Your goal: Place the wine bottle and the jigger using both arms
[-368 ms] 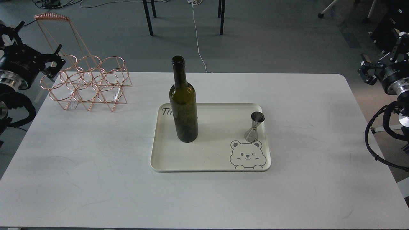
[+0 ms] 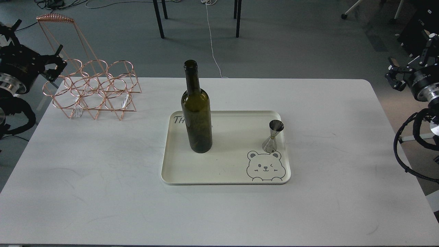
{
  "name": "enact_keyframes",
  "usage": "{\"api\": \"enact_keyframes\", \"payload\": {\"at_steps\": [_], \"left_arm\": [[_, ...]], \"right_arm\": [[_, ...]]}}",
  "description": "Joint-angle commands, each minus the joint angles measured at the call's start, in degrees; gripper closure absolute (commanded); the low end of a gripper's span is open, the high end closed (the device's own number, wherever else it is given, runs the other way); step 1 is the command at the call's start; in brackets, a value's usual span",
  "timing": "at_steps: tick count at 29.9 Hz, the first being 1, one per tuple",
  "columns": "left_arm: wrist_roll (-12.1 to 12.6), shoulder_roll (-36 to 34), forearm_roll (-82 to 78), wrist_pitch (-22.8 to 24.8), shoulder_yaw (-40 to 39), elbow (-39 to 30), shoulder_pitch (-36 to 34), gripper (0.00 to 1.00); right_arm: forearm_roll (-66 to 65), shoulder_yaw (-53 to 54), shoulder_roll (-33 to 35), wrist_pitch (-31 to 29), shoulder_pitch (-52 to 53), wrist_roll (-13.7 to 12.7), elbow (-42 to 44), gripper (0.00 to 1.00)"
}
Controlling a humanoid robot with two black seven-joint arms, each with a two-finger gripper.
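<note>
Wine bottle (image 2: 196,113) & jigger (image 2: 273,136) upright on tray (image 2: 223,171), apart for separate arms. Left fingers (image 2: 55,68), right fingers (image 2: 394,77): empty, wide open.

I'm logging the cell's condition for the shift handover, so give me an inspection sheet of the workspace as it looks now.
Surface: white table, faint scuffs, no spills seen.
Job's things: wine bottle upright on the left part of the cream tray; jigger upright near the tray's right edge, just above the printed bear. The two stand apart, neither held.
Clutter: copper wire rack at the table's far left corner.
Grippers: left gripper beside the rack, right gripper off the table's right edge; both are open.
Cables: black cable loop under the right arm; white cord on the floor.
Surroundings: grey floor, black furniture legs behind the table.
</note>
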State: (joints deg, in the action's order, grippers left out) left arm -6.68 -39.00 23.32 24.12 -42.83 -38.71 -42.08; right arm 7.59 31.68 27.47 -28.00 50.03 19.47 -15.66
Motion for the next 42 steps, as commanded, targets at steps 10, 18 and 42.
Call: {"api": "enact_keyframes", "payload": {"at_steps": [10, 18, 42], "left_arm": [[-0.2, -0.6, 0.0, 0.5, -0.1, -0.1, -0.5, 0.01], [-0.1, -0.8, 0.0, 1.7, -0.2, -0.1, -0.5, 0.01], [-0.2, -0.7, 0.0, 1.8, -0.4, -0.2, -0.5, 0.01]], "right_arm": [[-3.6, -16.6, 13.3, 0.0, -0.6, 3.3, -19.6, 0.01], [-26.0, -16.7, 26.6, 11.3, -4.6, 5.2, -48.7, 0.02], [-115.3, -17.4, 12.5, 44.2, -14.2, 8.0, -49.2, 0.09]]}}
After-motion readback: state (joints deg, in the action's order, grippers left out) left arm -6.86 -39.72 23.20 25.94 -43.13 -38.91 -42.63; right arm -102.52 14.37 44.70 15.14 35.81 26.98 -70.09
